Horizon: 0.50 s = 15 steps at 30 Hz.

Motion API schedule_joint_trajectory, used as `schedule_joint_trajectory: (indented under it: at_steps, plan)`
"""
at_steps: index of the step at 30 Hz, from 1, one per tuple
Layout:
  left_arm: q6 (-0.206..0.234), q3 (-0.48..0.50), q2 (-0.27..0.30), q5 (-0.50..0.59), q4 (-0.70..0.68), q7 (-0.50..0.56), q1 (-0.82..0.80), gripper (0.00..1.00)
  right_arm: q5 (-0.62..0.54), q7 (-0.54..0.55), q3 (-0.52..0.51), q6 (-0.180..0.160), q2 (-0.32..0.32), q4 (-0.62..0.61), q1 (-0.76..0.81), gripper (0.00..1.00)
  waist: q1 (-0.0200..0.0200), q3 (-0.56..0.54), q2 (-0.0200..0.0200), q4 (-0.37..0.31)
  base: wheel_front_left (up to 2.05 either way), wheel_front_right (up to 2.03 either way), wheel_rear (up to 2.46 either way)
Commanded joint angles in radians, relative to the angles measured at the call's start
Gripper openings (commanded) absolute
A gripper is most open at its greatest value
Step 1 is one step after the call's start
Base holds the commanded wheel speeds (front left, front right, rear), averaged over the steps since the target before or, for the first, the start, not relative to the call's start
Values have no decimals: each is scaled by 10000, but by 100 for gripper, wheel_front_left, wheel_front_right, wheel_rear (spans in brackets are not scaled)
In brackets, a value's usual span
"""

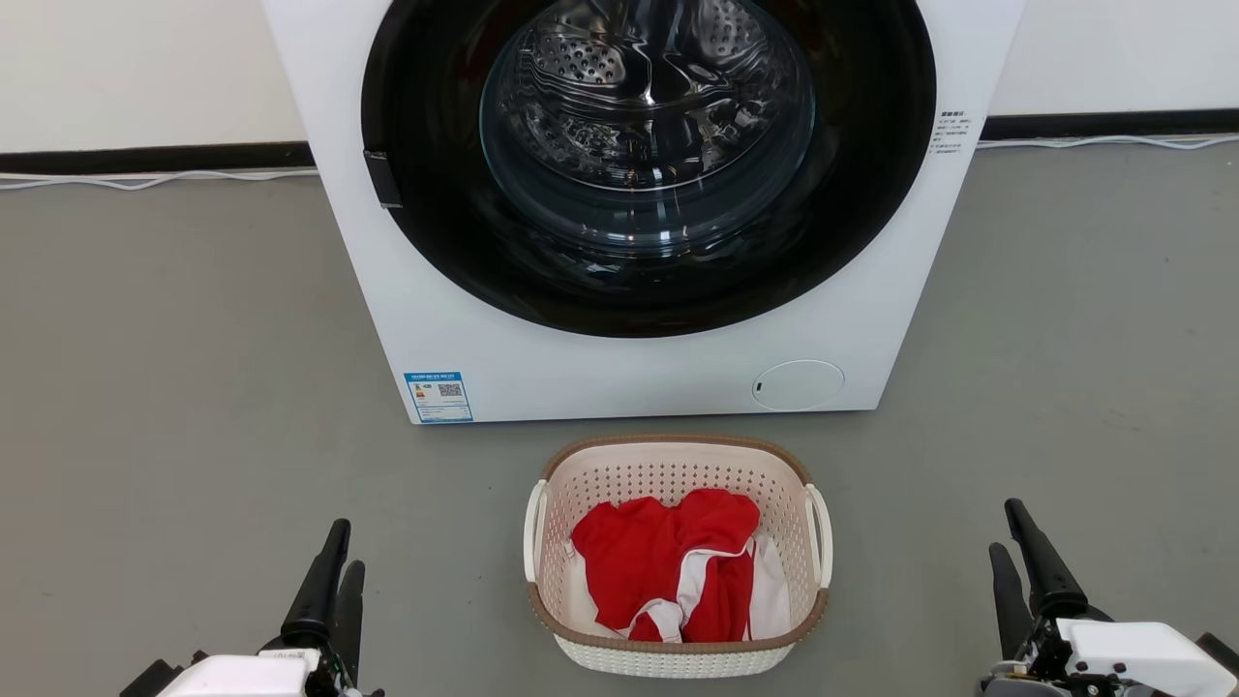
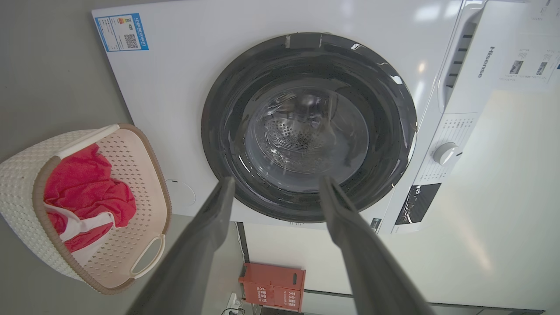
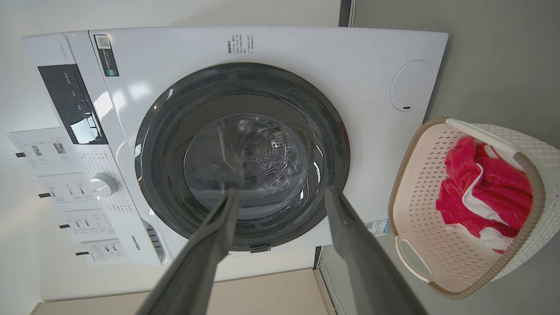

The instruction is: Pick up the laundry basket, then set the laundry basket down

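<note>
We've got the front-load washing machine [image 1: 619, 382] looming over everything, and that's our biggest worry: the laundry basket [image 1: 668, 661] sits on the grey floor [image 1: 174, 387] just in front of its white panel, centred between our arms. A lift that swings forward could knock the panel or the glass door [image 1: 644, 126]. Next, the basket itself: if one side rises ahead of the other it tilts, and the red-and-white garment [image 1: 658, 561] heaped inside could slide over the brown rim [image 1: 678, 442]. Smaller again, the two thin white side handles [image 1: 534, 530] are slim targets. A finger could skate off one, or jab the perforated wall and shove the basket away. The left end effector [image 1: 347, 547] and right end effector [image 1: 1005, 528] are both empty, fingers [image 2: 205, 236] spread wide, well apart from the basket on either side. Room looks generous, with bare floor left and right and nothing between us and the handles. The tight edge is the washer's base just behind the basket, and white cables [image 1: 145, 180] lie far back.
</note>
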Motion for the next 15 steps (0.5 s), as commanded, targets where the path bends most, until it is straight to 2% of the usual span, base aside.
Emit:
schedule_joint_trajectory:
  at_steps: [1, 15]
  plan:
    - [-36, -20, 65, 94, -278, -87, -280, 100, -225, -119, 58, 13, -98, -327, -265, 100, -1, 2, -1, 1, 0, 0, 0]
    - [130, -10, 82, 1675, -327, -497, -275, 100, -2825, -530, 69, 22, -84, -675, -211, 100, -2, -3, -1, 14, 0, 0, 0]
